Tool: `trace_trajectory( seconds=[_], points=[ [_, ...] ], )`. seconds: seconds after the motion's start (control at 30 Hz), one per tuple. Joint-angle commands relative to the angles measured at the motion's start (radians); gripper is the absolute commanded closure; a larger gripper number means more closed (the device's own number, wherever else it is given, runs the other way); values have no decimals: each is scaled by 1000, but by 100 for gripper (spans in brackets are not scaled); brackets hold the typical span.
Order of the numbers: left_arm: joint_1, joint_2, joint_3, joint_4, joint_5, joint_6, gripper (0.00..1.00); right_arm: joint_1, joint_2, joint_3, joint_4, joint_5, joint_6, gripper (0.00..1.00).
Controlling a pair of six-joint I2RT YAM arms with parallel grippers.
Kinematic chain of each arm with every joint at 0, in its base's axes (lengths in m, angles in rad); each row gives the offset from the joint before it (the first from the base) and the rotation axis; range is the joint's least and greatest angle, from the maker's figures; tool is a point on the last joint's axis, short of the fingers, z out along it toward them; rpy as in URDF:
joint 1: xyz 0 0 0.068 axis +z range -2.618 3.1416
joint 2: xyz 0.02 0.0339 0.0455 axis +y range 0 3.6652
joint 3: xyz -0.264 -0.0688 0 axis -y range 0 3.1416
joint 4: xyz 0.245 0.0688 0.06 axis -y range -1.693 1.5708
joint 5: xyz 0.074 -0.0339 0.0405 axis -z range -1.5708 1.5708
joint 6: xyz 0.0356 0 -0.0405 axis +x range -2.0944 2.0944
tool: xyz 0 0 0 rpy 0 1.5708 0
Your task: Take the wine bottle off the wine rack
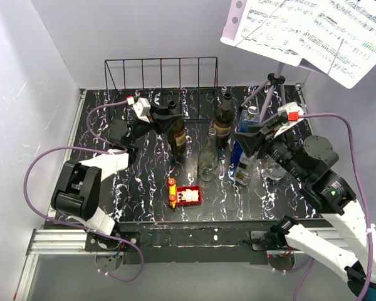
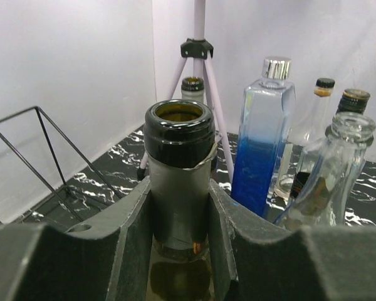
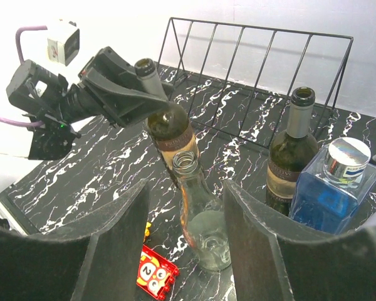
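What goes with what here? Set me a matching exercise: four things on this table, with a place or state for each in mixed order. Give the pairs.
Things:
1. wine bottle
2. wine rack
3. blue bottle
4. red toy block

Places or states:
A. wears a silver cap
B. stands at the back wall, no bottle in it
C. neck clamped in the left gripper
D. lies flat toward the table's near edge

Pairs: 1-C, 2-B, 3-A, 4-D

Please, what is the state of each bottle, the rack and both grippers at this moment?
wine rack: empty, no bottle in its slots.
wine bottle: uncorked, tilted, gripped at the neck.
left gripper: shut on the wine bottle.
right gripper: open, holding nothing.
second wine bottle: uncorked, upright.
clear bottle: uncapped, upright.
blue bottle: capped, upright.
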Motion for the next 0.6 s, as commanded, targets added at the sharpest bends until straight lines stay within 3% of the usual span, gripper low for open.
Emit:
trace_trajectory(
  seconds=[0.0,0.3,0.47,0.53,0.57],
  points=[
    [-12,-3,-33,140,-49,-6,100,5,-15,-10,30,16,1,42],
    [-27,75,-95,214,-49,-13,98,5,-27,-17,26,19,-1,42],
    [-26,70,-96,189,-38,-11,48,5,-38,-17,19,28,-4,42],
    [-27,55,-96,152,-33,-2,37,5,-38,-17,21,28,-4,42],
    [-27,46,-96,145,-35,0,26,5,-41,-17,19,28,-5,42]
  ],
)
